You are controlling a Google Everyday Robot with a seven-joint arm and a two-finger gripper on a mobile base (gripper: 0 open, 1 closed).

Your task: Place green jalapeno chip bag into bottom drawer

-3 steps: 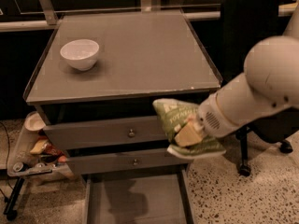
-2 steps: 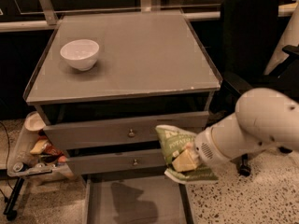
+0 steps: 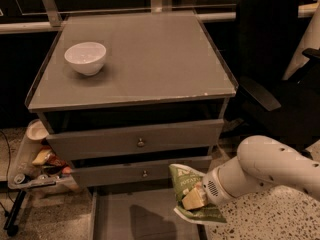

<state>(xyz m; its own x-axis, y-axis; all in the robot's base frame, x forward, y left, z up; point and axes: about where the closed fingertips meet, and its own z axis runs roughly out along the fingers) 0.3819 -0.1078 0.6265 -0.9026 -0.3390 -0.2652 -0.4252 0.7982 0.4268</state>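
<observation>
No words or numbers can be read here. The green jalapeno chip bag (image 3: 185, 180) has some white letters near its top, but they are too blurry to make out. The gripper (image 3: 196, 199) pinches this bag at the lower right, by the right side of the pulled-out bottom drawer (image 3: 145, 219), and its tan finger covers part of the bag's front. Some small colored packs (image 3: 44, 157) lie on a low shelf left of the drawers, and their labels are too small to read.
</observation>
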